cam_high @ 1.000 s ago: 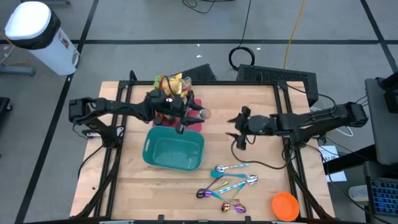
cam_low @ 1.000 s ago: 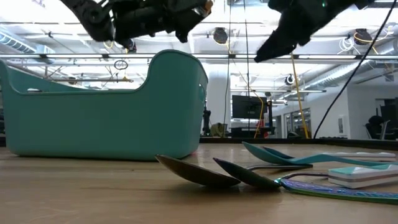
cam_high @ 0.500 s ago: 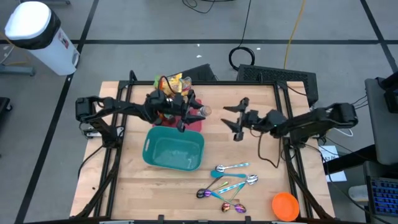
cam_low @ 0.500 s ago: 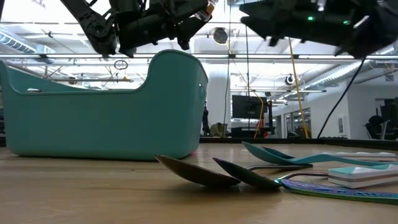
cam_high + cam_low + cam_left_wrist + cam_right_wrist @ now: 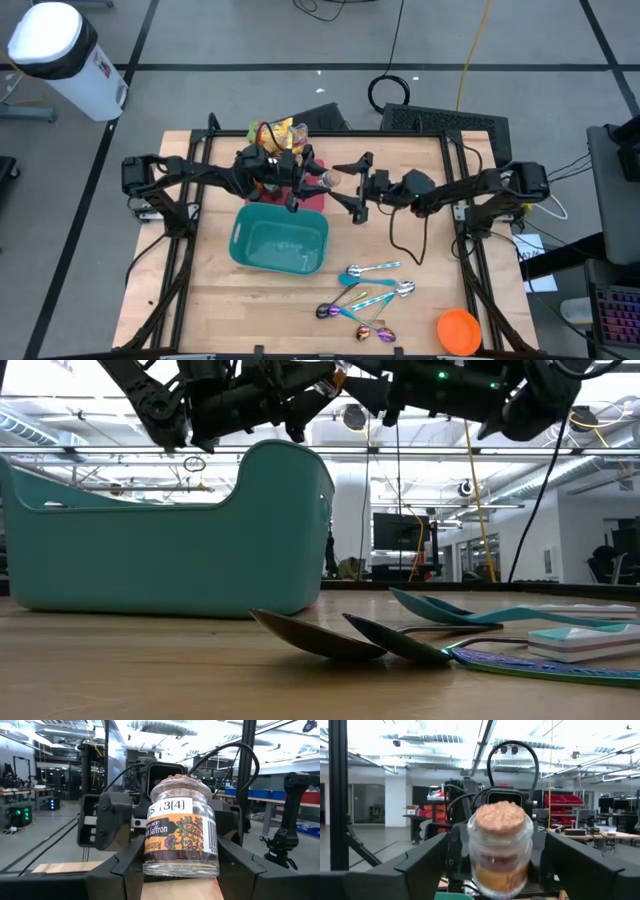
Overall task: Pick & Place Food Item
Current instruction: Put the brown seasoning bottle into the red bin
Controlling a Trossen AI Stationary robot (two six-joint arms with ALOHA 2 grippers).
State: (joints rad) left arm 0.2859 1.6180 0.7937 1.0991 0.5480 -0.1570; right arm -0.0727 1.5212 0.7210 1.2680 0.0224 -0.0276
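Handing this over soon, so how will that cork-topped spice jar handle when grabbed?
The jar looks like glass: probably rigid, smooth, breakable if dropped. Being round, it could roll if laid down. The left claw grips it while the right claw straddles it, open.

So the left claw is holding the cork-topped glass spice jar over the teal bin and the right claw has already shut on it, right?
Not quite: the right claw is open, its fingers either side of the cork-topped glass spice jar without gripping, as the right wrist view shows. The left claw does hold the jar, at the teal bin's far edge.
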